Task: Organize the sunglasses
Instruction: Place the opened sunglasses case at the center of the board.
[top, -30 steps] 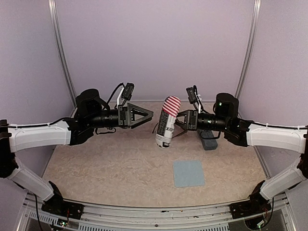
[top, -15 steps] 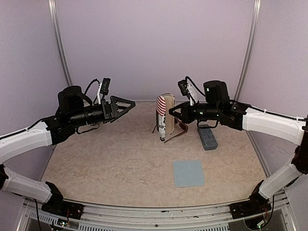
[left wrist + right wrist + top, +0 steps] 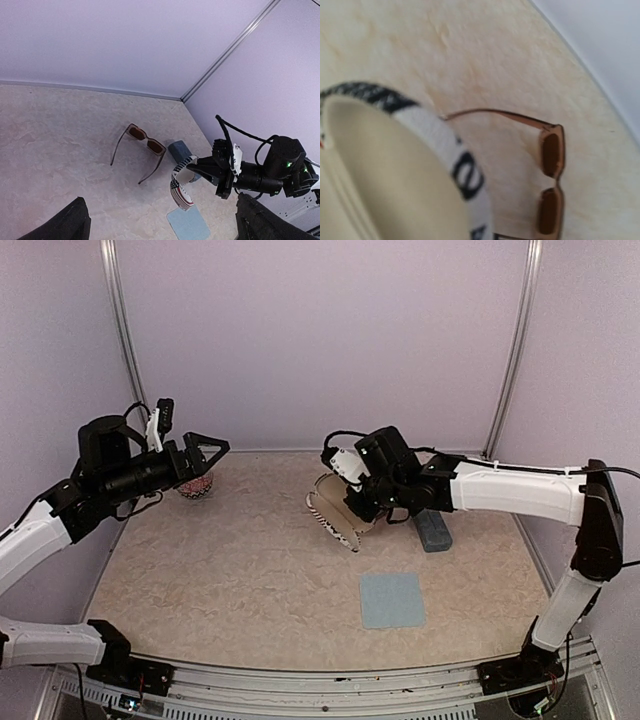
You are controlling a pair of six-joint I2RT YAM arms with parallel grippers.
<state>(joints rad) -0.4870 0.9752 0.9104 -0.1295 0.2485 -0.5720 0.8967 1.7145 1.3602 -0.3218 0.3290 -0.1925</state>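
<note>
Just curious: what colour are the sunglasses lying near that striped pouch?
The sunglasses are reddish-brown, clearest in the right wrist view.

pouch [image 3: 395,170]: blurred, cut off left and below | sunglasses [image 3: 551,172]: lower arm cut off at bottom edge

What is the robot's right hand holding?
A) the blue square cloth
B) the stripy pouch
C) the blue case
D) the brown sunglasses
B: the right gripper is shut on the rim of the striped pouch, while the brown sunglasses lie free on the table.
</note>
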